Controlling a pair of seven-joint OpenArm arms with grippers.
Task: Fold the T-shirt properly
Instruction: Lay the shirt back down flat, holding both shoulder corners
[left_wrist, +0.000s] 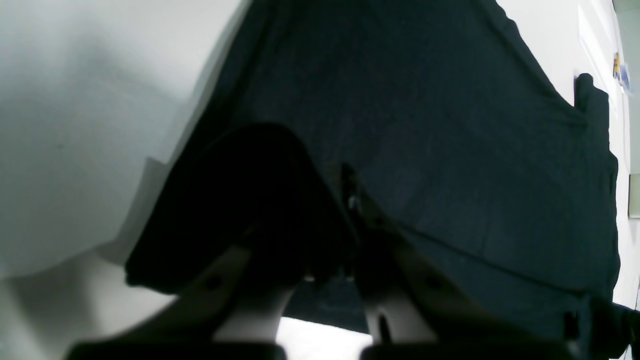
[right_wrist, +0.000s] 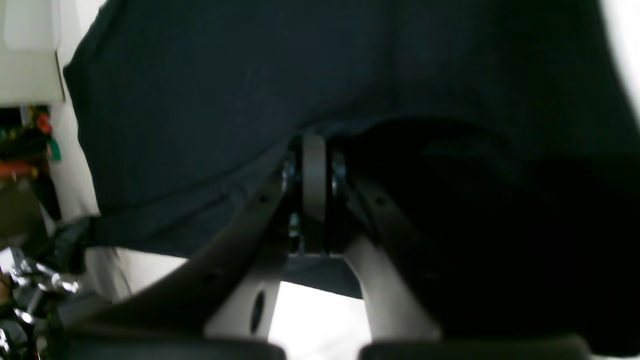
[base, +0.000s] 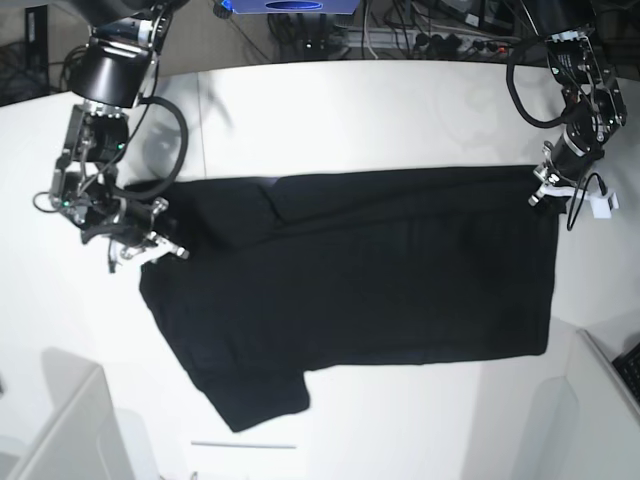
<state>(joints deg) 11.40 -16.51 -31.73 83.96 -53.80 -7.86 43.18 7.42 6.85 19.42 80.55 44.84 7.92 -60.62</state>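
Note:
The black T-shirt (base: 380, 280) lies spread across the white table (base: 350, 110), plain side up; no print or neck label shows. One sleeve points toward the front (base: 260, 400). My right gripper (base: 148, 250) is at the shirt's left edge in the base view, and the right wrist view shows its jaws shut (right_wrist: 313, 150) with the cloth (right_wrist: 200, 100) bunched over them. My left gripper (base: 545, 190) is at the shirt's far right corner. In the left wrist view it is shut (left_wrist: 350, 195), with a fold of the shirt (left_wrist: 450, 125) draped over one finger.
A blue object (base: 290, 5) and cables lie beyond the table's back edge. White box-like corners stand at the front left (base: 60, 420) and front right (base: 600, 400). A small white part (base: 603, 205) hangs beside the left arm.

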